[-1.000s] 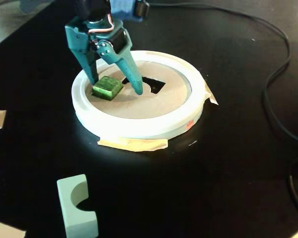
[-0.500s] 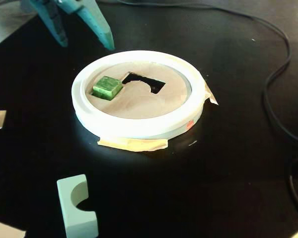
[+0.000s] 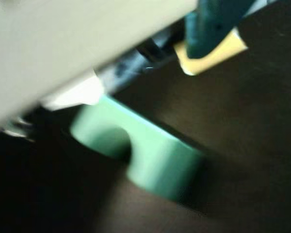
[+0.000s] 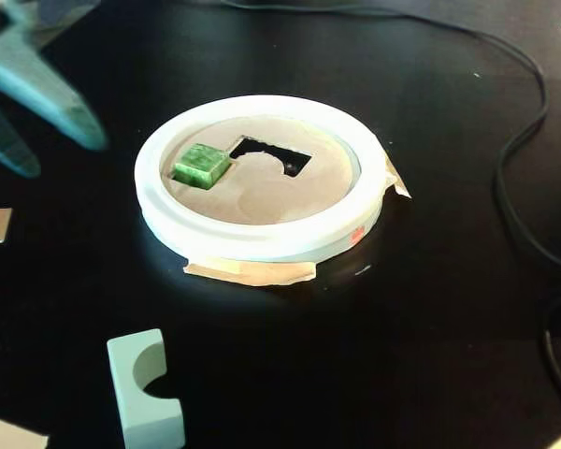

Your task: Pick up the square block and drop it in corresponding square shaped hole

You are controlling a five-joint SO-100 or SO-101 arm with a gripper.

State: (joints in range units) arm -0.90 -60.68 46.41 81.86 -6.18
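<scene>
Blurring claw (image 4: 61,154) at left edge, jaws apart, square block (image 4: 202,165) half-sunk

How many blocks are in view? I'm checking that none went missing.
2. The green square block sits at the square shaped hole in the round board; the pale mint notched block lies on the black table, front left in the fixed view.

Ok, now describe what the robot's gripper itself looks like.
In the fixed view the gripper shows as two long teal fingers tapering to narrow tips, blurred at the left edge. The wrist view adds a dark teal piece at the top and a broad pale cream surface across the upper left, too blurred to identify. No cables or markings on it can be made out.
</scene>
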